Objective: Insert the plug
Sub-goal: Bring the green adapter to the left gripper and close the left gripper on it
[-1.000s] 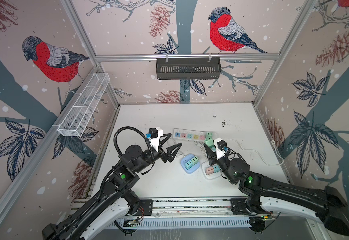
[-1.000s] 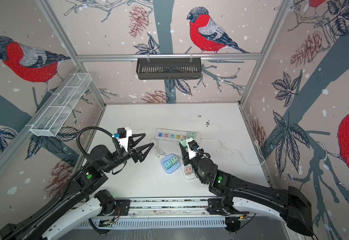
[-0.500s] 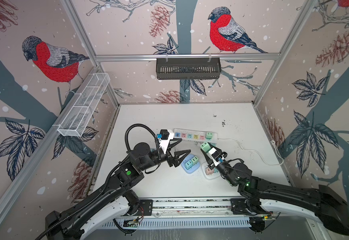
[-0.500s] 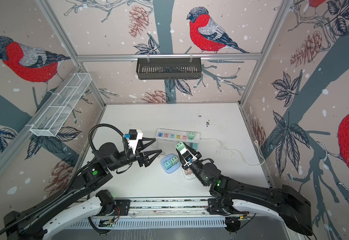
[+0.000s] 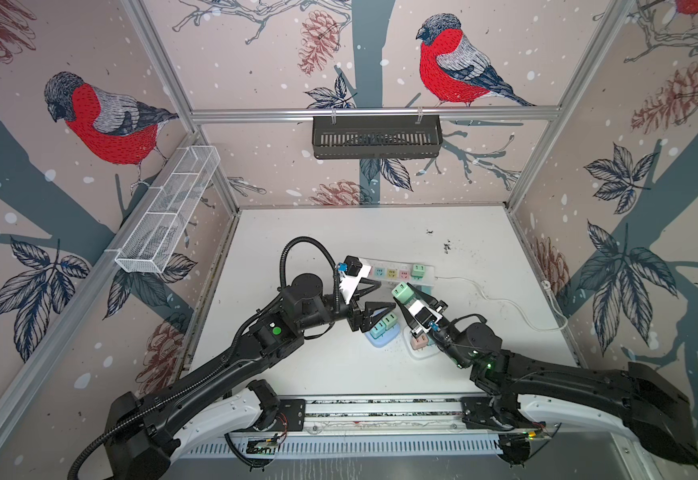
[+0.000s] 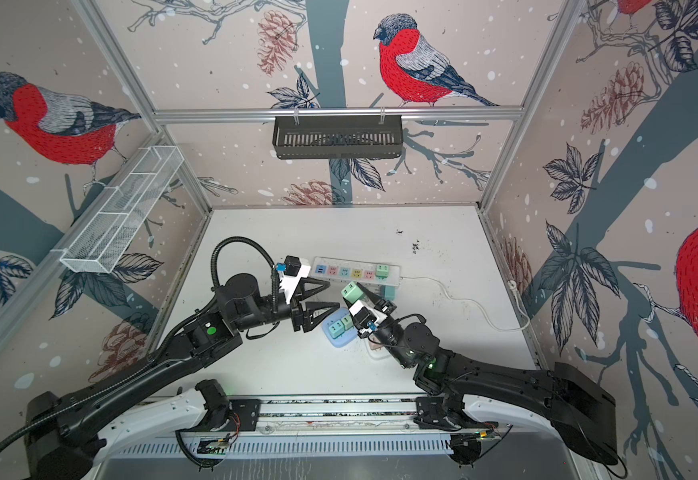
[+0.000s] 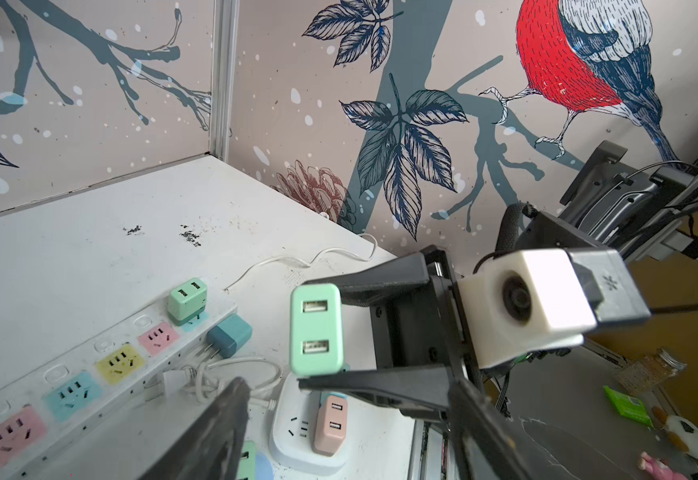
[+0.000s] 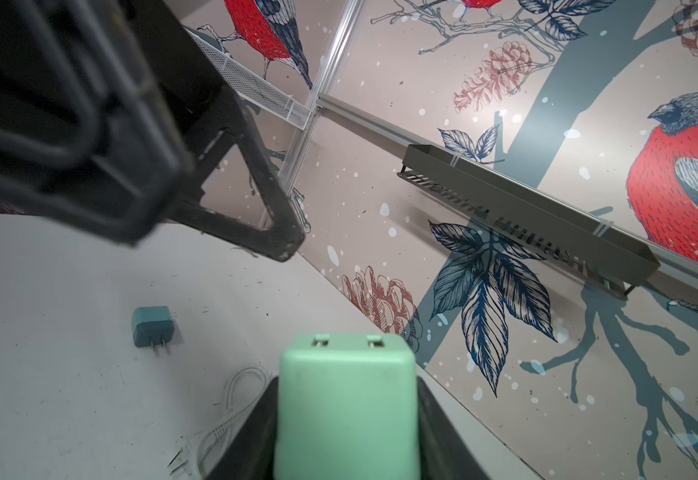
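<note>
My right gripper (image 5: 406, 296) is shut on the plug (image 5: 402, 291), a mint-green block with two USB ports, held above the table and tilted toward the left arm. In the right wrist view the plug (image 8: 345, 407) fills the gap of that gripper (image 8: 345, 419). My left gripper (image 5: 386, 296) is open just left of the plug, fingertips close to it, nothing between them. The left wrist view has the plug (image 7: 316, 328) ahead of the left gripper (image 7: 347, 399). The white power strip (image 5: 393, 272) with coloured sockets lies behind.
A green plug (image 5: 417, 270) sits in the strip's right end. A blue base (image 5: 380, 338) carrying green plugs and a white base (image 7: 293, 440) with a pink plug (image 7: 330, 424) lie under the grippers. A teal plug (image 7: 229, 334) and a white cable (image 5: 505, 301) lie loose.
My left arm has swung right to the plug and its jaws have narrowed a little. My right gripper has tipped the plug up and leftward.
</note>
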Motion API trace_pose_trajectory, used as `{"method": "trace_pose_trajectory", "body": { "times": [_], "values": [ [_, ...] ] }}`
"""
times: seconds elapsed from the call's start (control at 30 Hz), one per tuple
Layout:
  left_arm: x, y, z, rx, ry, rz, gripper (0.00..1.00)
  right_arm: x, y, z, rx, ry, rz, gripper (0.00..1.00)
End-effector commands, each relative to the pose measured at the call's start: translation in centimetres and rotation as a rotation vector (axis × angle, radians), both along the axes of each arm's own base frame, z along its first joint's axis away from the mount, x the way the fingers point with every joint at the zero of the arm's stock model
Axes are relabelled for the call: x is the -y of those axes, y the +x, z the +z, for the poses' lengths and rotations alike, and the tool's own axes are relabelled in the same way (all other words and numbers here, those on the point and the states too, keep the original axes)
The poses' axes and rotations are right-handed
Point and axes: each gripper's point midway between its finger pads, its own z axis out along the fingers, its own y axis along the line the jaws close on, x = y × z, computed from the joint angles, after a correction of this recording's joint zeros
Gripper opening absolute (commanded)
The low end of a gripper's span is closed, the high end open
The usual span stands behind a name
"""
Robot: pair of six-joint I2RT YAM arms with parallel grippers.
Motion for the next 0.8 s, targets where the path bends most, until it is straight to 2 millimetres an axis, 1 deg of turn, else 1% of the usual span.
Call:
{"method": "trace_pose_trajectory", "body": {
  "times": [0.0, 0.1, 0.3, 0.4, 0.6, 0.67, 0.77],
  "values": [
    [0.5, 0.0, -0.1, -0.005, 0.023, -0.018, 0.72, -0.4, -0.9, 1.8, 0.073, 0.024, 0.032, 0.01],
    [0.7, 0.3, -0.5, -0.006, 0.036, -0.012, 0.69, -0.7, -1.4, 1.9, 0.094, 0.009, 0.043, 0.01],
    [1.5, 0.1, -1.2, -0.012, 0.071, -0.033, 0.66, -0.7, -1.6, 2.5, 0.107, 0.011, 0.046, 0.01],
    [2.1, -0.2, -1.6, -0.011, 0.094, -0.051, 0.63, -0.8, -1.7, 2.4, 0.109, 0.003, 0.047, 0.01],
    [3.0, -0.2, -2.0, -0.014, 0.113, -0.064, 0.51, -0.8, -1.8, 2.1, 0.108, -0.006, 0.046, 0.01],
    [3.2, -0.1, -2.1, -0.021, 0.125, -0.063, 0.42, -0.8, -1.9, 2.0, 0.107, -0.006, 0.047, 0.01],
    [3.6, -0.1, -2.4, -0.026, 0.127, -0.073, 0.35, -0.8, -1.9, 2.0, 0.111, -0.008, 0.050, 0.01]
  ]
}}
